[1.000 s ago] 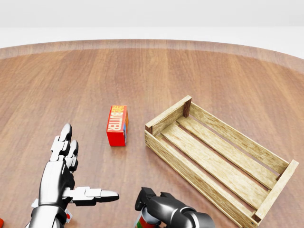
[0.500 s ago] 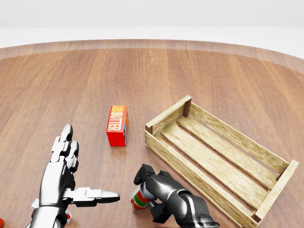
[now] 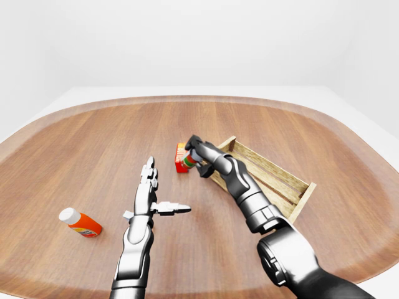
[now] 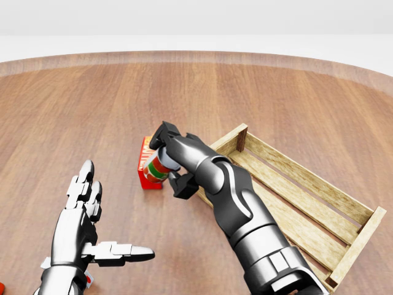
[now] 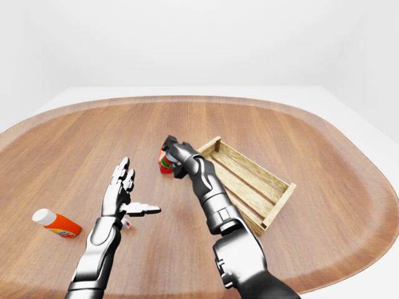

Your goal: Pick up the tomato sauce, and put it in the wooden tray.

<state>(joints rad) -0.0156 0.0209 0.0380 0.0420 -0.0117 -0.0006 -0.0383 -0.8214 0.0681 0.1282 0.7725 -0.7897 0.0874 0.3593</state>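
Note:
My right hand (image 4: 167, 161) is shut on the tomato sauce can (image 4: 156, 166), a small red, white and green can held above the table, just left of the wooden tray (image 4: 288, 212) and in front of the red butter box (image 4: 145, 176). The tray is a slatted crate lying at the right of the head view. My left hand (image 4: 92, 227) is open with fingers spread, low at the left, holding nothing.
An orange bottle with a white cap (image 3: 80, 222) lies on the table at the far left. A small white and red item (image 5: 126, 223) lies by my left wrist. The round wooden table (image 4: 123, 92) stretches all around.
My right hand has lifted the tomato sauce can from the bottom edge of the head view up and away, to beside the tray's left corner. The left hand has not moved.

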